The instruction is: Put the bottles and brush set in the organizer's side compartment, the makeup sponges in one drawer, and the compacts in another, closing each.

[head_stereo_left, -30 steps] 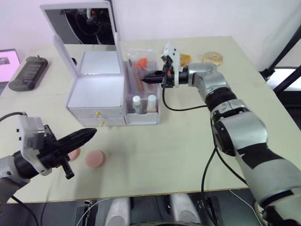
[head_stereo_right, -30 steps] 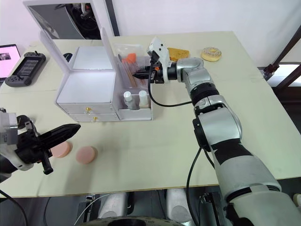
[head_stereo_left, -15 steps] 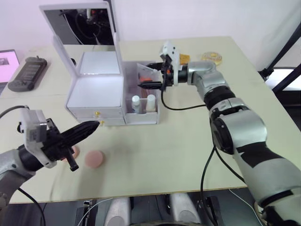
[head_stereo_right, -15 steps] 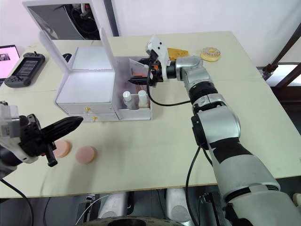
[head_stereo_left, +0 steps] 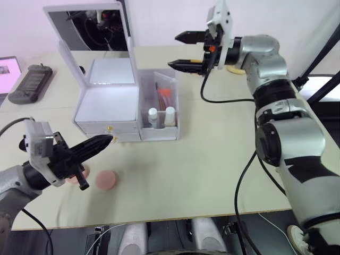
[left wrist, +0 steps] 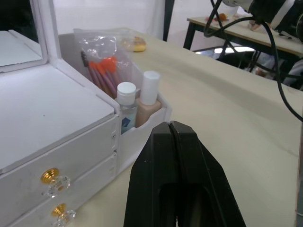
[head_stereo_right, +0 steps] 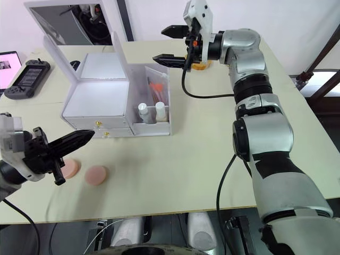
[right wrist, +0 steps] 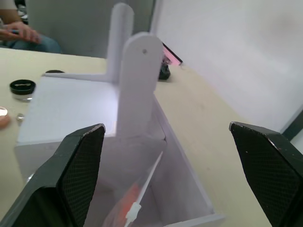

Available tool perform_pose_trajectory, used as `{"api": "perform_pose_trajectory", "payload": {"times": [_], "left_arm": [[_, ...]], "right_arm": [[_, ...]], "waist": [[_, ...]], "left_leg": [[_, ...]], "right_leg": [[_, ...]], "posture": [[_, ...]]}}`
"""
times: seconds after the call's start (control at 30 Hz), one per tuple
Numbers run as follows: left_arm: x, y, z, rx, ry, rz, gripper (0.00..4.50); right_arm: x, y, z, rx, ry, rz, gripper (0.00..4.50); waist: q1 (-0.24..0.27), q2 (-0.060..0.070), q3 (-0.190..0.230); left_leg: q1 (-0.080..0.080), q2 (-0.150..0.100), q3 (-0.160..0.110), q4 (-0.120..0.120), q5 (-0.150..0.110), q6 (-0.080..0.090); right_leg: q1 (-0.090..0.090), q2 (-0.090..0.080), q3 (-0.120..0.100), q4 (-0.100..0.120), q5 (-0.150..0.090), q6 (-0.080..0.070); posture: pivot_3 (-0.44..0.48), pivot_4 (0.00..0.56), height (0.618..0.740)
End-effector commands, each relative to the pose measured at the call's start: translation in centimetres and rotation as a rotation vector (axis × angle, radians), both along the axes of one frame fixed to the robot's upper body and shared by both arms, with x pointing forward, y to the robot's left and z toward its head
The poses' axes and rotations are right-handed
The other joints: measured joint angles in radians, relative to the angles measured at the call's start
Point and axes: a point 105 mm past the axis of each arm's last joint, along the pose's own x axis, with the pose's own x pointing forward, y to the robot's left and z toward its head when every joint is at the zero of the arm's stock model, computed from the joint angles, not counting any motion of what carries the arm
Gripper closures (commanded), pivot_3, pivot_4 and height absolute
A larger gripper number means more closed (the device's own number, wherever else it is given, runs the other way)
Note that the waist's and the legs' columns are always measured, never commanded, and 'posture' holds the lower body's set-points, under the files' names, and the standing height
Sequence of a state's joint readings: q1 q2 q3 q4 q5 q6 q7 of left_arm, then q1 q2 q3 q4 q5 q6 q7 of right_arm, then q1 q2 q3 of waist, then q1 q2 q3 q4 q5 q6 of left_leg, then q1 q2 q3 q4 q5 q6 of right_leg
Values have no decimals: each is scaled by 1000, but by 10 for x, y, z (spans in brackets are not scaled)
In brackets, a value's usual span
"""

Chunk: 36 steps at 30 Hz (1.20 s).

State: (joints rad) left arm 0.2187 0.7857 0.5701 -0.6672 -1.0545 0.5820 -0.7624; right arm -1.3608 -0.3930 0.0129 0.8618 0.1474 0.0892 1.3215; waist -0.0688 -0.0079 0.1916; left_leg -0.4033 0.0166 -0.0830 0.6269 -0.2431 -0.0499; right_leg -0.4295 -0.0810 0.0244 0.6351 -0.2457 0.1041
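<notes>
**Side bin filled; drawers and puffs are waiting**

I am holding my right gripper (head_stereo_left: 190, 51) spread wide and empty in the air above and just behind the white plastic cosmetics organizer (head_stereo_left: 106, 103) with its hinged mirror lid. Its fingers are gaping that far, I judge, because they have nothing left to carry: below them, inside the narrow white side compartment (head_stereo_left: 172, 114), the clear flat bag of pink and orange-red makeup brushes (head_stereo_left: 162, 94) is leaning upright against the far end, and the two small clear bottles with white caps (left wrist: 136, 106) are standing side by side at the near end, one showing a blue label.

My left gripper (head_stereo_left: 101, 142) is hovering low with its two black fingers pressed together, holding nothing, tips pointing at the gold knobs of the two shut drawers (left wrist: 52, 176), near them but apart. That pinched shape suits nipping a small knob, though opening a drawer looks like a later step.

Beneath and just beside that wrist, the two round flat pink-beige makeup sponges (head_stereo_left: 107, 179) are lying on the pale table (head_stereo_left: 212, 159), close enough to lift once a drawer is out. One black-lidded round compact (right wrist: 22, 89) is sitting beyond the organizer, well apart from either gripper.
</notes>
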Motion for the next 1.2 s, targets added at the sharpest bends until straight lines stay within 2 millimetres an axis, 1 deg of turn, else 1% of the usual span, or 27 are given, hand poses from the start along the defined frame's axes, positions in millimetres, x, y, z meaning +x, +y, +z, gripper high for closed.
{"api": "perform_pose_trajectory", "payload": {"times": [0.03,0.1,0.2,0.23,0.33,0.43,0.6,0.67,0.8,0.97,1.2], "left_arm": [[2,1,4,18,-20,-13,4500],[3,3,6,20,-30,-14,4500],[5,7,11,20,-58,-3,4500],[5,8,13,21,-67,2,4500],[5,11,15,25,-79,7,4500],[6,13,19,23,-97,20,4500],[6,12,21,30,-113,29,4500],[5,13,22,36,-120,42,4500],[2,16,22,43,-122,64,4500],[0,18,21,45,-122,83,4500],[0,19,20,47,-125,96,4500]], "right_arm": [[-19,11,-4,-120,-74,4,1780],[-25,17,-10,-169,-126,-31,2729],[-35,27,-17,-196,-161,-67,4277],[-38,29,-19,-207,-167,-80,4400],[-38,29,-25,-280,-245,-143,4400],[-27,26,-31,-374,-280,-238,4400],[-16,25,-38,-465,-310,-283,4400],[-12,27,-42,-488,-314,-289,4400],[1,33,-48,-528,-341,-323,4400],[20,39,-66,-621,-353,-338,4400],[40,51,-75,-691,-388,-350,4400]], "waist": [[2,0,0],[2,0,0],[1,0,0],[1,0,0],[2,0,0],[5,0,0],[5,0,0],[2,0,0],[-1,0,0],[0,0,0],[0,0,0]], "left_leg": [[0,0,0,0,0,0],[0,0,0,0,0,0],[0,0,0,1,0,0],[0,0,0,1,0,0],[0,0,-1,1,0,0],[0,0,-1,2,0,0],[0,0,-1,2,0,-1],[0,0,-1,2,0,-1],[1,0,-1,1,0,-1],[1,0,-1,1,0,-1],[1,0,-1,1,2,-3]], "right_leg": [[0,0,0,1,0,0],[0,0,0,2,0,0],[0,0,0,2,0,0],[0,0,0,2,0,0],[-1,0,0,3,0,0],[0,0,0,3,0,0],[0,0,0,3,0,0],[0,0,0,3,0,0],[0,0,0,3,0,0],[0,0,0,4,0,0],[0,0,0,4,0,0]], "posture": [[0,150,740],[0,150,740],[0,150,740],[0,150,740],[0,150,740],[0,150,740],[0,150,740],[0,150,740],[0,150,740],[0,150,740],[0,150,740]]}}
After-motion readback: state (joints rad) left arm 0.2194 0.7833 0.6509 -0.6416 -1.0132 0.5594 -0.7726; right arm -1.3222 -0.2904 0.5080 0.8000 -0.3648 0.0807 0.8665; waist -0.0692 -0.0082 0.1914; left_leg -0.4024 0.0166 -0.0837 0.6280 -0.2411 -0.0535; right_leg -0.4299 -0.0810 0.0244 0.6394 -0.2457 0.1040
